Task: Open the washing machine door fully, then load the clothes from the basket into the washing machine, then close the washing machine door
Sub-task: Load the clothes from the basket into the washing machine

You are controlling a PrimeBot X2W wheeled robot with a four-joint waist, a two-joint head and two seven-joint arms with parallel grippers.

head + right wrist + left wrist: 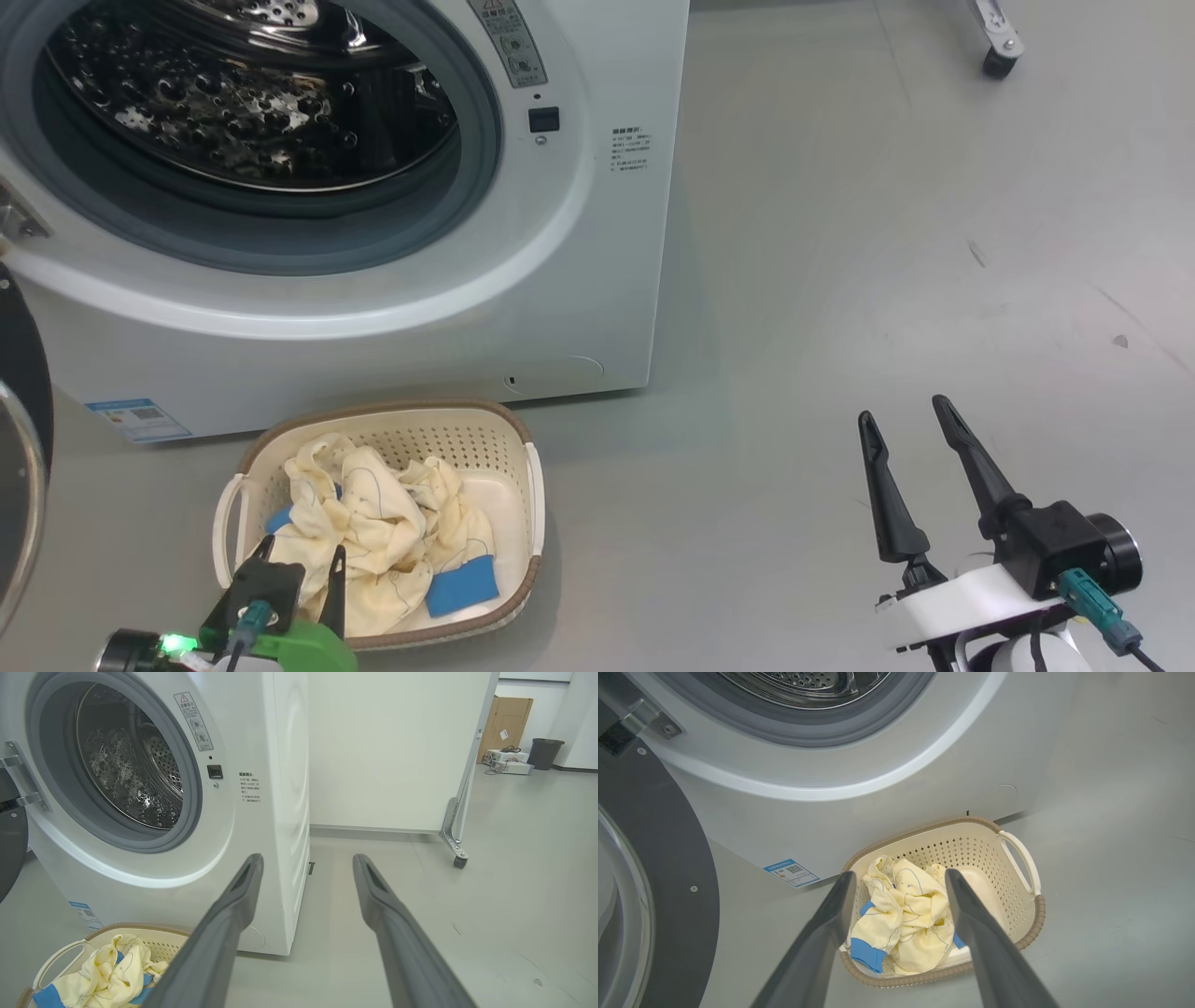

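Black-rimmed round glass washing machine door (21, 439) open at nine o'clock, my left fingers (831, 924) spread over cream-yellow, blue-cuffed clothes (373, 523) in the cream perforated plastic basket (392, 409) at seven o'clock, big white washing machine (579, 280) at eleven, my right fingers (971, 459) spread, empty, at four o'clock.

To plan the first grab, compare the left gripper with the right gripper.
Place: the left gripper hovers over the near rim of the basket, aimed at the clothes; the right gripper hangs over the grey floor, right of the washing machine.
Look: the left gripper's body is green, the right gripper's white and black.
Shared: both stand open and hold nothing.
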